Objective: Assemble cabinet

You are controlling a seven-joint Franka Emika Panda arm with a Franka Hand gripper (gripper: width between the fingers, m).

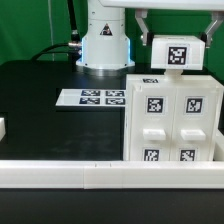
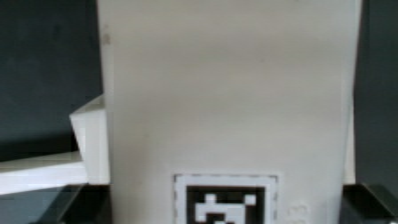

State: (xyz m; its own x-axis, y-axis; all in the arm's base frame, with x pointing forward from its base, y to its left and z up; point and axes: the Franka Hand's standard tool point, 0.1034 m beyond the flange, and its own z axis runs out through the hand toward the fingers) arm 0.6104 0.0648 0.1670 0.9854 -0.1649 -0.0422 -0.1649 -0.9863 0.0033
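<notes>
The cabinet (image 1: 170, 118) is a large white box with several square tags on its front, standing at the exterior view's right. My gripper (image 1: 176, 40) hangs just above it, shut on a thick white block (image 1: 177, 53) with tags on its front and top. The block sits right over the cabinet's top; I cannot tell whether they touch. In the wrist view the block (image 2: 222, 90) fills the middle, tag (image 2: 228, 200) near my gripper (image 2: 217, 208). A dark finger (image 2: 54, 205) shows at each side of it. Part of the cabinet (image 2: 80, 130) peeks out behind the block.
The marker board (image 1: 92, 97) lies flat on the black table left of the cabinet. The robot base (image 1: 105, 45) stands behind it. A long white rail (image 1: 90, 176) runs along the front. A small white block (image 1: 3, 128) sits at the left edge.
</notes>
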